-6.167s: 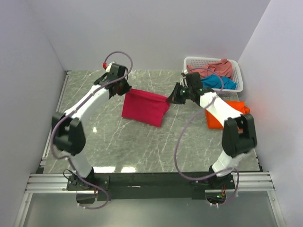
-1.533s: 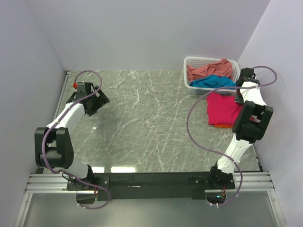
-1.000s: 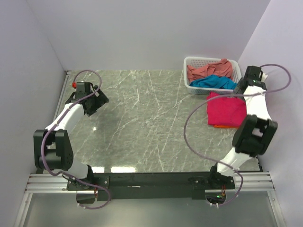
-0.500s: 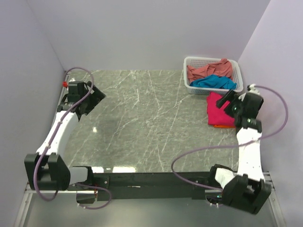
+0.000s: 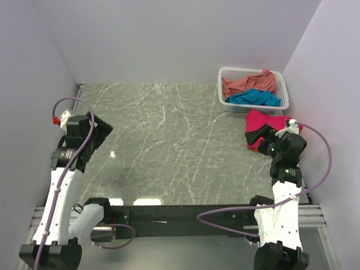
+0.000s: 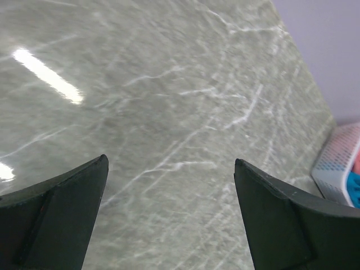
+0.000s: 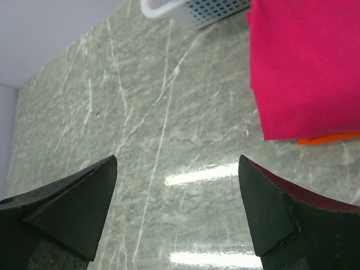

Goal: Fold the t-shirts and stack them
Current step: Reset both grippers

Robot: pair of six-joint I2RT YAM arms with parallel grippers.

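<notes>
A folded magenta-pink t-shirt lies at the table's right, on top of a folded orange t-shirt of which only a thin edge shows under it. The magenta t-shirt fills the upper right of the right wrist view. A salmon-pink t-shirt and a teal-blue one lie crumpled in the basket. My right gripper hangs open just near-left of the stack, holding nothing. Far from all the shirts, my left gripper is open and empty above the bare left side of the table.
The white lattice basket stands at the back right corner, just behind the stack; its corner shows in the right wrist view and the left wrist view. Walls close in on the left, back and right. The marble tabletop spreads between the arms.
Both arms have drawn back toward the near edge. The right gripper has come off the stack and opened wide; the magenta shirt stays on the orange one.
</notes>
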